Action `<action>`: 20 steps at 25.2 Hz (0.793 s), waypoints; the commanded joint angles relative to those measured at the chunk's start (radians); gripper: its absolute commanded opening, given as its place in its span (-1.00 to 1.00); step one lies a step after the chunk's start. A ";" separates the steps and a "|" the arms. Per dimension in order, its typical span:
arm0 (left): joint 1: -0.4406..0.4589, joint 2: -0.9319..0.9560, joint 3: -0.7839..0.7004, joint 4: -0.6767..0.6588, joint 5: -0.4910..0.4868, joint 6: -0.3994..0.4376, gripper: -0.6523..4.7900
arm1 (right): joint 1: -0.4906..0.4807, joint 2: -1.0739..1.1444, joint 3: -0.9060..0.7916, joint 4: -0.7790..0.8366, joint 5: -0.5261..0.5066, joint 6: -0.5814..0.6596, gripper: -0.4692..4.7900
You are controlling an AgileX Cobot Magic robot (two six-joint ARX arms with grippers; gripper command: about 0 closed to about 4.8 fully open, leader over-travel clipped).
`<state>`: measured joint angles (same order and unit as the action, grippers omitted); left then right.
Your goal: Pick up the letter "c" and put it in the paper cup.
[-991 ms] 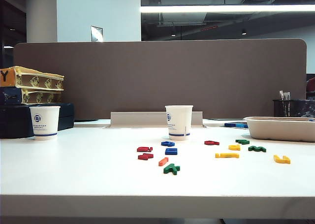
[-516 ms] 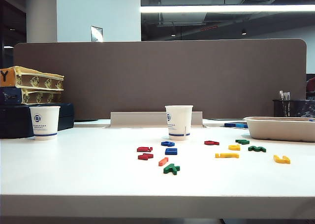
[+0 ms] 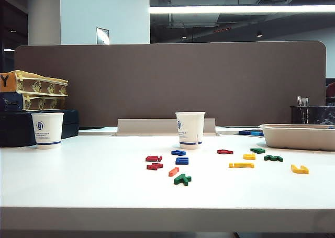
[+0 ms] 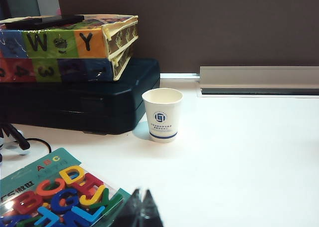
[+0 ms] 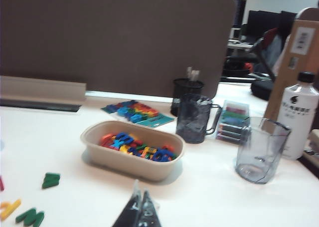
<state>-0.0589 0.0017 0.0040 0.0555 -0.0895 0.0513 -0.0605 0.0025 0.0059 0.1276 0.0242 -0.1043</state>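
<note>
The left claw (image 4: 141, 210) is held well above the white table (image 4: 239, 152) with its two dark fingers pressed together and nothing between them. Just beside it lies a clear-fronted packet of coloured plastic letters (image 4: 55, 192). Farther ahead stands a white paper cup with its blue logo facing front (image 4: 162, 114). Behind that cup is a dark blue case (image 4: 79, 102) with a colourful alphabet box (image 4: 70, 42) stacked on top.

The right claw (image 5: 139, 210) is likewise closed and empty, held level well above the same table. Directly ahead of it is a beige oval tray (image 5: 99, 159) filled with mixed letters. A few green letters (image 5: 51, 179) lie loose off to one side. On the other side stands a clear glass (image 5: 261, 149), with a white bottle (image 5: 298, 117) beyond it. Past the tray are a dark mug (image 5: 194, 119) and a black mesh pen holder (image 5: 188, 95).

Neither claw shows in the exterior view. There the paper cup (image 3: 190, 129), white with a thin blue band and its logo at the left edge, stands upright mid-table, well apart from both claws. Loose letters lie in front of it, among them an orange-red bar (image 3: 174, 171). The letter "c" cannot be made out among them, and the cup's inside is hidden.
</note>
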 commanded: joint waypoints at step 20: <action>0.000 0.000 0.003 0.011 0.004 0.000 -0.78 | 0.004 -0.006 -0.004 0.026 0.002 0.004 -0.82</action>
<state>-0.0589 0.0017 0.0040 0.0555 -0.0895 0.0513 -0.0582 0.0025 0.0059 0.1410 0.0257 -0.1043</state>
